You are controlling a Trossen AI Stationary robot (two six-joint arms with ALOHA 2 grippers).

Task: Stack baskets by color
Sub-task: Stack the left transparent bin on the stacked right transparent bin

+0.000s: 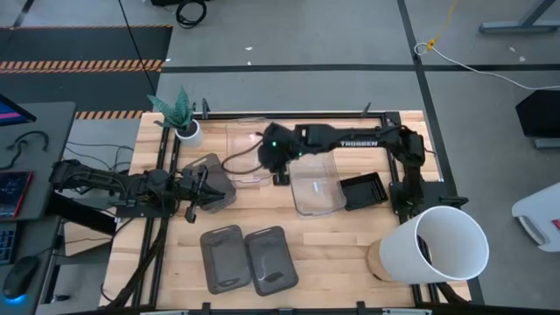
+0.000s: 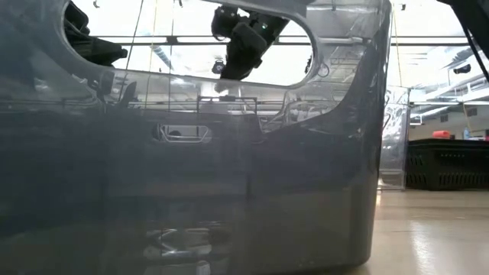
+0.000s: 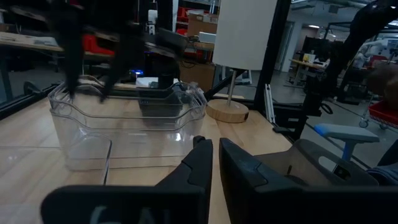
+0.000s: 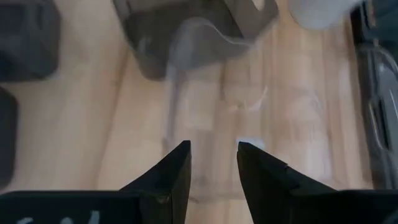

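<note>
Two baskets (image 1: 245,259) side by side (front edge), lamp (image 1: 442,247) rightward

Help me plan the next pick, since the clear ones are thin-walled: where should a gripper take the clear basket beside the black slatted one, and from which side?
Probably from straight above, on a long side wall of the clear basket: it sits upright and open-topped, so one finger can go inside the rim, one outside. The side away from the black slatted basket looks freer.
</note>
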